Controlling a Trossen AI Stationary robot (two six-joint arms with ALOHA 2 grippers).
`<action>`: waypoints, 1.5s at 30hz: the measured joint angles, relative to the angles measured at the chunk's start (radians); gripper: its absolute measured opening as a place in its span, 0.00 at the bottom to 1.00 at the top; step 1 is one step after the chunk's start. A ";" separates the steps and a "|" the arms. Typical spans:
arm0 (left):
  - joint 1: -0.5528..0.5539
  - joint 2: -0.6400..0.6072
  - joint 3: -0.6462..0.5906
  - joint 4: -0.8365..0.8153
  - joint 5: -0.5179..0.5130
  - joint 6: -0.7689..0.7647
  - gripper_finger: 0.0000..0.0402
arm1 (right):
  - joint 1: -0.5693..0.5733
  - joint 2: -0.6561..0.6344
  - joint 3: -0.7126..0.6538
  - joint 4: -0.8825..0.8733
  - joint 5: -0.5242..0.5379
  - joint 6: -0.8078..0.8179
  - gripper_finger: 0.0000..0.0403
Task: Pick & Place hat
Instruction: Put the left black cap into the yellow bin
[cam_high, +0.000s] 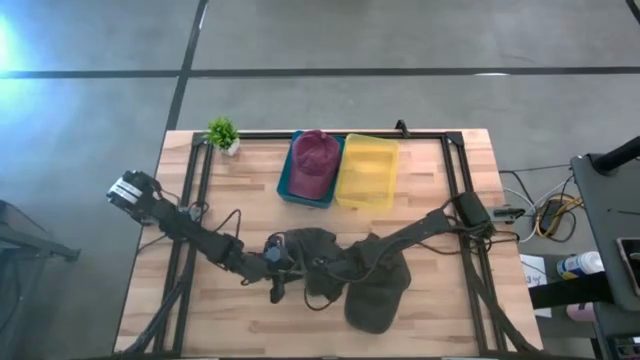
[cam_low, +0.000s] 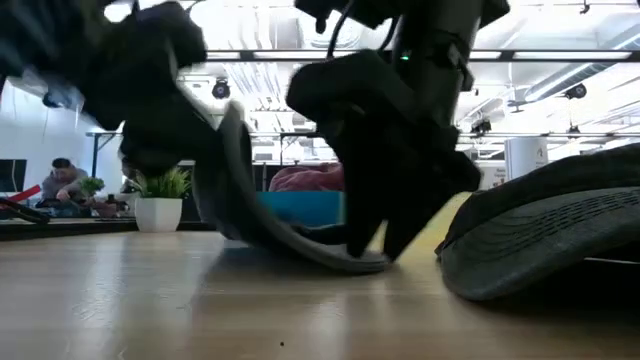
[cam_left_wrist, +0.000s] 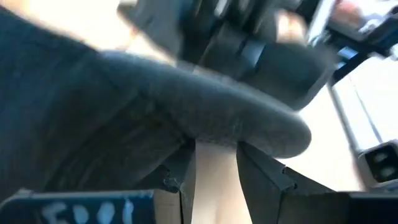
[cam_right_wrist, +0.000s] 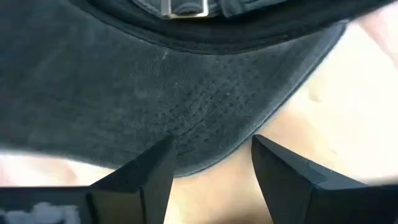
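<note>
From above, both arms reach to the near middle of the wooden table (cam_high: 440, 310), where two dark grey hats lie: one hat (cam_high: 308, 250) between the two tools and a second hat (cam_high: 380, 295) just to its right. The left tool (cam_high: 278, 268) sits at the first hat's left edge and the right tool (cam_high: 335, 270) at its right side, under the arm. At the far edge, a maroon hat (cam_high: 315, 160) rests in a blue bin (cam_high: 290, 190), a yellow bin (cam_high: 368, 172) stands touching it on the right, and a small potted plant (cam_high: 222, 133) is to the left. At table height, the first hat's brim (cam_low: 290, 235) curves up off the wood, with dark arm parts over it, and the second hat (cam_low: 550, 235) lies flat at the right. The left wrist view shows the brim (cam_left_wrist: 236, 118) across the left tool's fingers (cam_left_wrist: 264, 180), which stand apart; whether they pinch the cloth I cannot tell. The right wrist view shows the right tool's fingers (cam_right_wrist: 152, 177) spread apart at the brim's edge (cam_right_wrist: 205, 124), nothing clamped between them.
</note>
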 joint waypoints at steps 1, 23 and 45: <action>0.001 -0.005 0.019 0.001 -0.006 0.032 0.27 | 0.000 0.000 0.004 0.020 -0.005 -0.012 0.50; 0.072 -0.009 0.110 -0.166 0.013 0.248 0.27 | 0.102 -0.087 0.205 -0.185 0.163 -0.111 0.50; -0.420 -0.184 0.111 -0.689 -0.178 -0.211 0.27 | 0.033 -0.028 0.331 -0.194 0.162 0.123 0.50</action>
